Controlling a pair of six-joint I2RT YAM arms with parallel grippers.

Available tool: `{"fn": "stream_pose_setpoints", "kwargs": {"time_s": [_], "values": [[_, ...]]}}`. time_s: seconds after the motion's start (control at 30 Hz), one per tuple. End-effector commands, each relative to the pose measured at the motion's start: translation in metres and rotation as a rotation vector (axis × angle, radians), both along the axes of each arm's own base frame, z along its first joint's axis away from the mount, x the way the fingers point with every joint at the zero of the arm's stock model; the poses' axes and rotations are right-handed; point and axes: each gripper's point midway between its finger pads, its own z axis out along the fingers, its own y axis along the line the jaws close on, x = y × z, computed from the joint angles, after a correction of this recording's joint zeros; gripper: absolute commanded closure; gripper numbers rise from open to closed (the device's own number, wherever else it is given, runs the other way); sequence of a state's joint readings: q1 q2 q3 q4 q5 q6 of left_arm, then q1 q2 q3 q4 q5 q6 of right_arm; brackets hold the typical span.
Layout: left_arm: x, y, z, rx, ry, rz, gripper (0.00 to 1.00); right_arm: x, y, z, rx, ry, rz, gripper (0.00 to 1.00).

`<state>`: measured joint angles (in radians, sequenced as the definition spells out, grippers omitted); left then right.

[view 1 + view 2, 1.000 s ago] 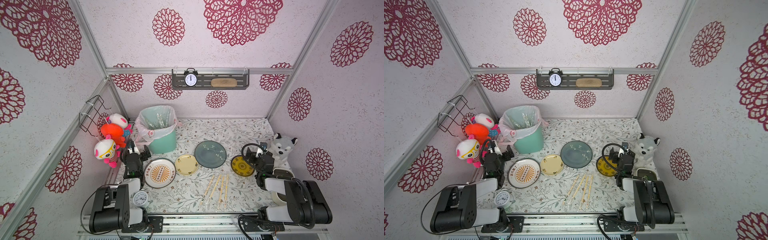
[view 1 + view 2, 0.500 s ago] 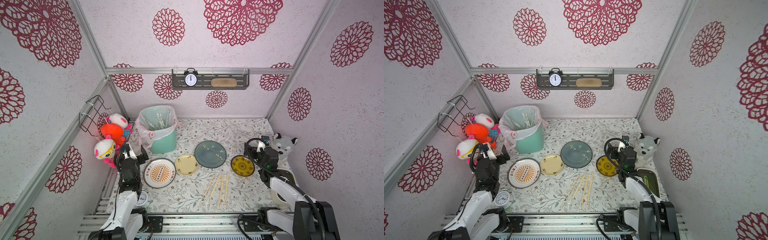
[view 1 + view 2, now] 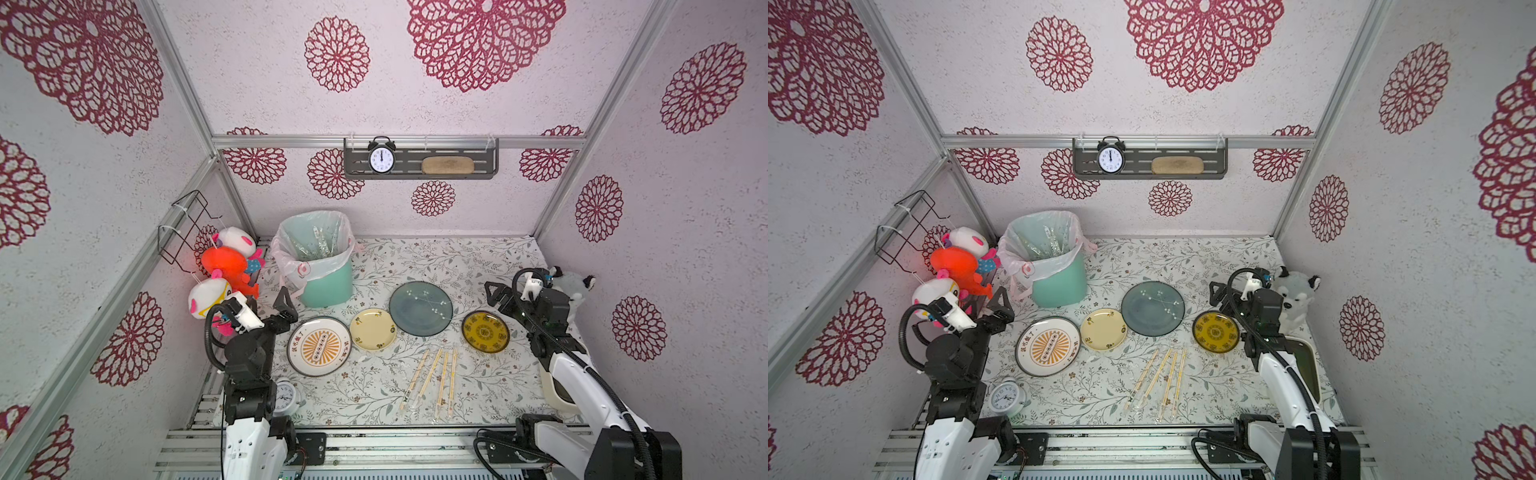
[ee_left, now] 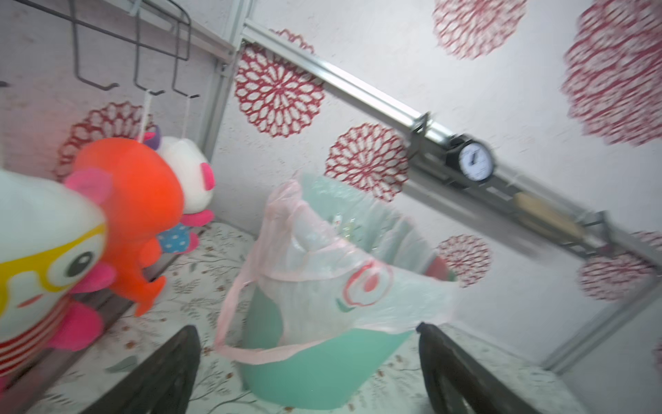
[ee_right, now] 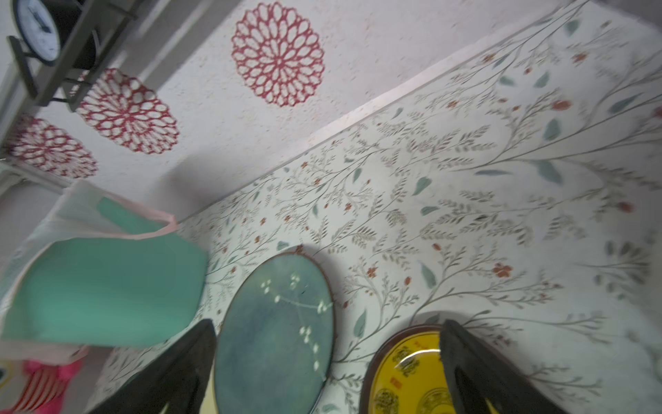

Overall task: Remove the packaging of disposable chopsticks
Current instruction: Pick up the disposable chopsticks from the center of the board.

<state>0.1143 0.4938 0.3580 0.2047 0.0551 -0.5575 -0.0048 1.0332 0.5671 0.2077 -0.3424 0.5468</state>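
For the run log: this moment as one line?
left gripper: open, empty | right gripper: open, empty | chopsticks: four pairs on table, sleeved | stage: no grasp yet

The left arm (image 3: pixel 249 361) stands at the near left, elbow folded, its wrist reaching away and slightly toward the middle. The left hand (image 3: pixel 286 309) hangs in the air, and in the left wrist view its dark fingers (image 4: pixel 161 372) are spread wide with nothing between them. The right arm (image 3: pixel 573 374) stretches up and away from the near right. The right hand (image 3: pixel 498 299) is angled toward the middle, its fingers (image 5: pixel 476 369) likewise wide apart and empty.
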Motion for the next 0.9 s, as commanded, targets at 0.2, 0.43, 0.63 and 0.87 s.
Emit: {"fn": "stream_pose_setpoints", "kwargs": {"time_s": [0.2,0.43,0.63,0.87], "values": [[-0.01,-0.112,-0.013,-0.134,0.122,-0.497,0.02,-0.074,0.061,0.004,-0.139,0.065,0.138,0.01],[-0.014,-0.195,-0.046,0.003,0.293,-0.697,0.02,-0.104,0.08,-0.035,-0.144,0.168,0.181,0.01],[-0.022,-0.254,-0.07,0.129,0.359,-0.8,0.02,-0.131,0.082,-0.084,-0.274,0.324,0.165,0.06],[-0.032,-0.295,-0.088,0.198,0.394,-0.858,0.02,-0.143,0.089,-0.13,-0.336,0.444,0.196,0.22]]}}
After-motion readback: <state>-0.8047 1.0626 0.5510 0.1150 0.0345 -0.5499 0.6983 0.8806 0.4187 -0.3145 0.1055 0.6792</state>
